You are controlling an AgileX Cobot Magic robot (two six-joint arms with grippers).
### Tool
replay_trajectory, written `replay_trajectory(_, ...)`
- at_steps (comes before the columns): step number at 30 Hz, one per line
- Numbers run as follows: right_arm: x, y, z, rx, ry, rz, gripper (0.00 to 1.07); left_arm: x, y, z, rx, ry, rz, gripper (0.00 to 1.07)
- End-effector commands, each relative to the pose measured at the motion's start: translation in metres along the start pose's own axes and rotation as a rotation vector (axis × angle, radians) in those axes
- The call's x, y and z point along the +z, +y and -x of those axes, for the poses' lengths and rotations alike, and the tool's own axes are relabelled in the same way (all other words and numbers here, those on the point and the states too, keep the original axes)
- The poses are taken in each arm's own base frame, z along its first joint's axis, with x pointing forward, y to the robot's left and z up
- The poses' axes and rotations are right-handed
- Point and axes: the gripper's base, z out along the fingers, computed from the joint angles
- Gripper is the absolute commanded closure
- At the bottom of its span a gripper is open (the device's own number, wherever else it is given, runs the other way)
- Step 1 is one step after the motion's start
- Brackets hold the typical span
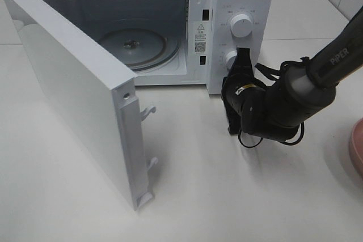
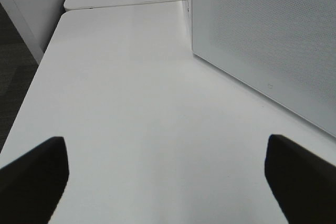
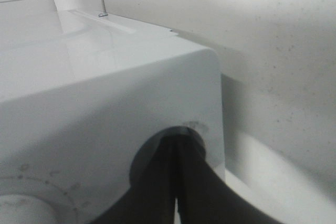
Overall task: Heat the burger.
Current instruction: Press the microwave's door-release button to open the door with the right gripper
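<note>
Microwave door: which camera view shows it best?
The exterior high view: the microwave door stands swung open, with its whole panel and latch hooks visible. The left wrist view catches only part of its dotted outer face. The right wrist view shows the control panel, no door.

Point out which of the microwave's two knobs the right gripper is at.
The lower knob: the shut right gripper partly covers it, while the upper knob stands fully in view above.
</note>
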Motion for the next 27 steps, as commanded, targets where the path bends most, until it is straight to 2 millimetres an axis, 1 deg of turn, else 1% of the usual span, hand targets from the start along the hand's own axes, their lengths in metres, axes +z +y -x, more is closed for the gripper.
replay_trajectory(1, 0.01, 0.055, -0.004, 0.003, 0.007, 0.333, 1.07, -0.002, 0.0, -0.001, -0.003, -0.029, -0.005, 0.13)
replay_trajectory(6, 0.008, 0.049, -0.012, -0.006, 0.031, 0.287, 1.07, -0.002, 0.0, -0.001, -0.003, -0.029, -0.005, 0.13)
replay_trajectory(8, 0.008, 0.049, -0.011, -0.008, 0.031, 0.283, 1.07, -0.002, 0.0, -0.001, -0.003, -0.029, -0.005, 0.13)
replay_trajectory(10, 0.004, 0.039, -0.012, -0.022, 0.036, 0.238, 1.07, -0.002, 0.0, -0.001, -0.003, -0.029, -0.005, 0.13)
replay_trajectory(12, 0.003, 0.037, -0.012, -0.028, 0.039, 0.227, 1.07, -0.002, 0.0, -0.001, -0.003, -0.029, -0.005, 0.13)
replay_trajectory(13, 0.0, 0.029, -0.014, -0.04, 0.051, 0.193, 1.07, -0.002, 0.0, -0.001, -0.003, -0.029, -0.005, 0.13)
replay_trajectory(16, -0.002, 0.026, -0.015, -0.042, 0.055, 0.183, 1.07, -0.002, 0.0, -0.001, -0.003, -0.029, -0.005, 0.13)
replay_trajectory(18, -0.013, 0.016, -0.018, -0.059, 0.084, 0.101, 1.07, -0.002, 0.0, -0.001, -0.003, -0.029, -0.005, 0.13)
replay_trajectory(21, -0.017, 0.013, -0.019, -0.066, 0.095, 0.079, 1.07, -0.002, 0.0, -0.001, -0.003, -0.029, -0.005, 0.13)
replay_trajectory(23, -0.026, 0.012, -0.015, -0.084, 0.103, 0.051, 1.07, -0.002, 0.0, -0.001, -0.003, -0.029, -0.005, 0.13)
replay_trajectory(24, -0.026, 0.012, -0.015, -0.084, 0.103, 0.051, 1.07, -0.002, 0.0, -0.001, -0.003, -0.029, -0.005, 0.13)
replay_trajectory(25, -0.033, 0.011, -0.012, -0.096, 0.107, 0.025, 1.07, -0.002, 0.0, -0.001, -0.003, -0.029, -0.005, 0.13)
replay_trajectory(26, -0.033, 0.011, -0.012, -0.096, 0.107, 0.025, 1.07, -0.002, 0.0, -0.001, -0.003, -0.029, -0.005, 0.13)
replay_trajectory(27, -0.04, 0.013, -0.009, -0.113, 0.11, 0.011, 1.07, -0.002, 0.0, -0.001, -0.003, -0.029, -0.005, 0.13)
